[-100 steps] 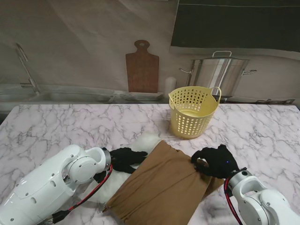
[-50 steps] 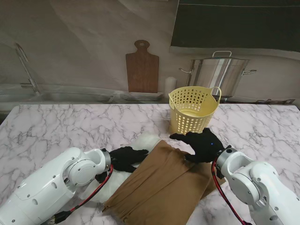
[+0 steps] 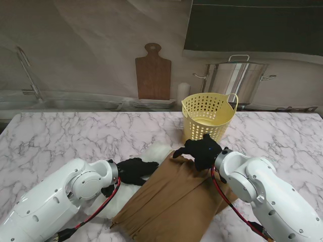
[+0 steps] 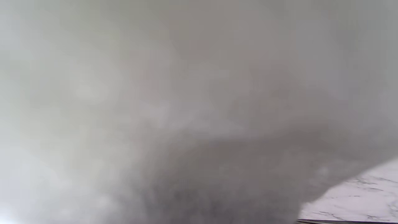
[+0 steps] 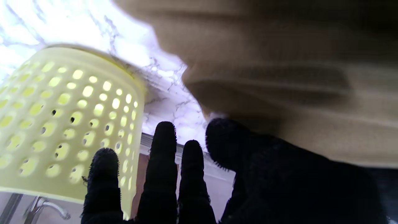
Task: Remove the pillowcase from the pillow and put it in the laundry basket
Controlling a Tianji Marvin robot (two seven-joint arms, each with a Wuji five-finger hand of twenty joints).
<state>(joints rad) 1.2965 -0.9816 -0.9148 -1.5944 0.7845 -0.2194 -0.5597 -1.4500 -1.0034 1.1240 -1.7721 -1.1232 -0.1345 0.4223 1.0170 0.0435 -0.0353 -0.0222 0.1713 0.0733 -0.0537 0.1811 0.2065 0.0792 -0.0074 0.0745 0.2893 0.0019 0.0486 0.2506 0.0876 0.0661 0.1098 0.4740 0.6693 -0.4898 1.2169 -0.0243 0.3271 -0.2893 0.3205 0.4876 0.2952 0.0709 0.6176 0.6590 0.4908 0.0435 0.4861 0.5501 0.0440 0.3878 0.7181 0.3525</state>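
**Getting a proper grip on the far edge before pulling the case off**

Biggest thing first: the tabletop (image 3: 60,136) is white marble-look with grey veins, smooth, so cloth will slide on it easily. That cuts both ways. The pillowcase (image 3: 174,201) is a tan, soft woven cloth lying flat-ish with long creases, and it covers most of the pillow (image 3: 154,151), whose white fluffy end pokes out at the far-left corner, near me and left of the basket (image 3: 207,118).

The basket is pale yellow plastic, round, perforated with rows of holes, two handles, standing upright just past the pillow's far edge.

How I'd play this step: the left hand (image 3: 135,170) sits on the white pillow end, looks like it's pinning it, though I can't tell whether the fingers are closed on anything since its wrist camera is just grey blur. Keep that pin firm, or the whole pillow will skate. The right hand (image 3: 199,149), black-gloved, has fingers spread and holds nothing, hovering at the case's far edge right by the basket. It should pinch only the tan layer, not the stuffing, then peel away from the left hand.

Watch the basket, it's light and easy to knock.
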